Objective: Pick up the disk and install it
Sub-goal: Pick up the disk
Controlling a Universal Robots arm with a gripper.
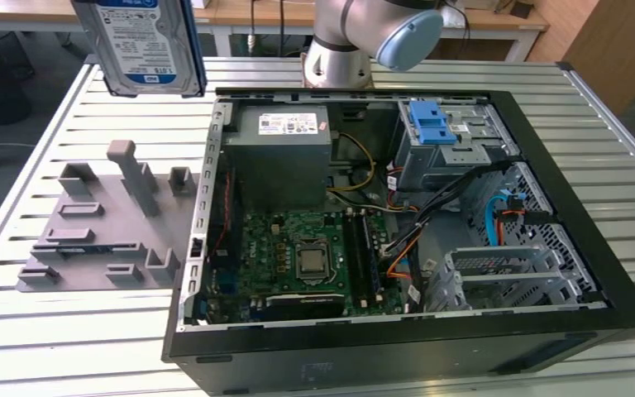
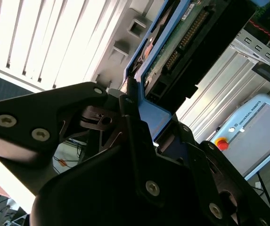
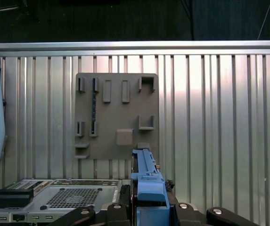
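The disk (image 1: 146, 41), a silver drive with a blue-and-white label in a blue carrier bracket, hangs upright high above the table at the exterior view's left. It is beyond the grey fixture plate and outside the computer case. In the first wrist view my gripper (image 3: 149, 209) is shut on the disk's blue carrier (image 3: 148, 181), which sticks out from between the black fingers. In the second wrist view the gripper (image 2: 139, 125) clamps the carrier's blue edge, and the disk (image 2: 182, 42) shows its circuit board side.
The open computer case (image 1: 582, 190) lies on the slatted metal table (image 1: 53, 331). Inside are a grey power supply (image 1: 279, 157), a motherboard (image 1: 307, 256) and a silver cage with a blue latch (image 1: 439, 132). The grey fixture plate (image 1: 108, 231) lies left of the case. The robot base (image 1: 340, 50) stands behind.
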